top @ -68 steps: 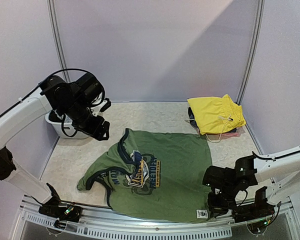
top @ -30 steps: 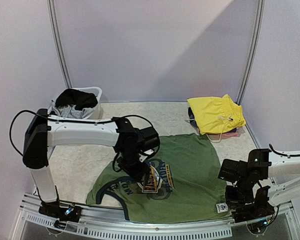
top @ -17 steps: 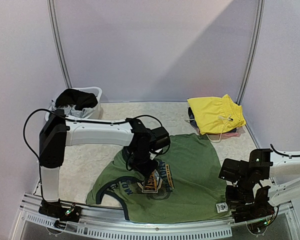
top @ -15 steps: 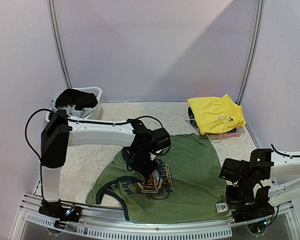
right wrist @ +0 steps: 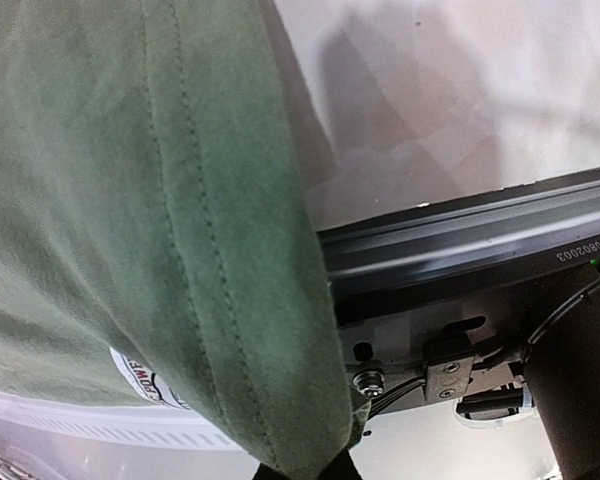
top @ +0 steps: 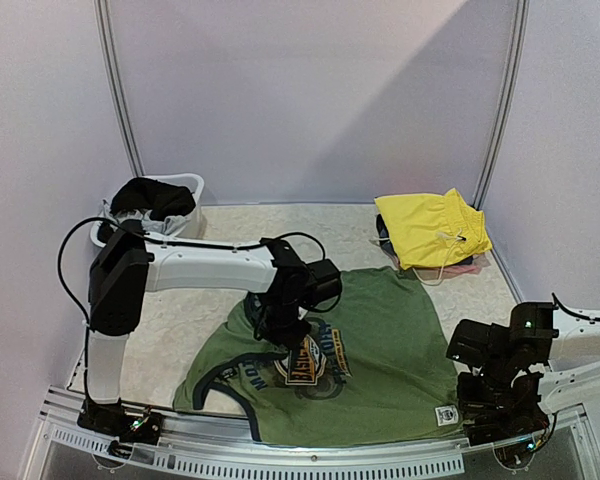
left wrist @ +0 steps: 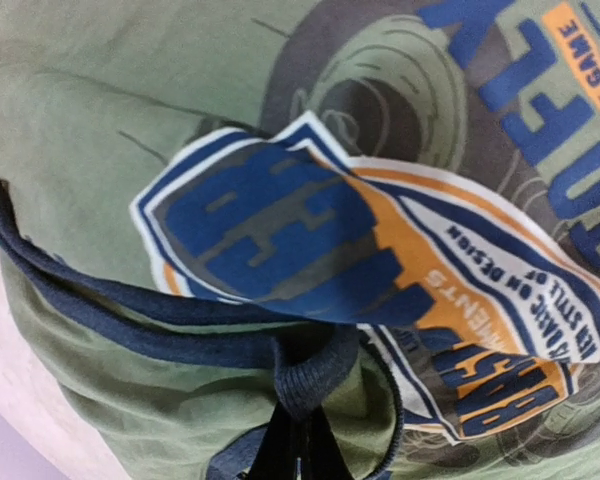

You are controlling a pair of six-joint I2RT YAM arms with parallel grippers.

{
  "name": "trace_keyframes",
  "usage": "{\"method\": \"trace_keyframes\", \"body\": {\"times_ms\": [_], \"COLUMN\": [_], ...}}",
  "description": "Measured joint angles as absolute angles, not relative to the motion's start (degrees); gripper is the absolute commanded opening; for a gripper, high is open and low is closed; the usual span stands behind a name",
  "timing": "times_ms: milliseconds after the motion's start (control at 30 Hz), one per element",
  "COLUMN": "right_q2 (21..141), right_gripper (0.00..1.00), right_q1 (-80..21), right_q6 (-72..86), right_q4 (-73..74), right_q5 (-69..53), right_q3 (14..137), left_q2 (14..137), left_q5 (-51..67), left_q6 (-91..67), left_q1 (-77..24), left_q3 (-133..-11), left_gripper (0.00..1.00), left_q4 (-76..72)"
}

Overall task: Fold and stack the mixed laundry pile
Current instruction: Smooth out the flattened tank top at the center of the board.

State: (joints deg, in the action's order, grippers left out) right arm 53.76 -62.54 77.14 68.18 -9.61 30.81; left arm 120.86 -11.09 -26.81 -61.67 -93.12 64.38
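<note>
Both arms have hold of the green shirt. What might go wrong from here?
1. The left gripper pinches only the navy collar of the olive-green T-shirt, so it may slip free when pulled.
2. The chest graphic is buckled beside that pinch; a crease may get folded in.
3. The right gripper holds the hem at the table's front rail, where it might snag.

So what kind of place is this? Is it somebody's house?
Probably a robot test booth, not a house: plain panel walls with metal poles, robot arms bolted to a metal rail, and a green T-shirt spread out.
</note>
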Motion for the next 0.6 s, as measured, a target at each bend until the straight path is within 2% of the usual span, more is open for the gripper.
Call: {"method": "trace_keyframes", "body": {"times_ms": [233,600], "right_q2": [53.63,55.77], "right_gripper": [0.0,0.0], "right_q1": [-62.54,-62.54], "right_q6": [77.12,76.38], "right_q4": [68.03,65.54], "right_q5": [-9.85,-11.11], "right_q3": [30.17,29.21], "left_q2": [119.26,115.55], "left_q5": [-15.75,-32.86], "left_q6": [-23.79,-13.67], "left_q1": [-57.63,-37.08], "left_q3": [-96.68,-106.43], "left_gripper": [0.0,0.0], "left_q4": [69.08,75.33]}}
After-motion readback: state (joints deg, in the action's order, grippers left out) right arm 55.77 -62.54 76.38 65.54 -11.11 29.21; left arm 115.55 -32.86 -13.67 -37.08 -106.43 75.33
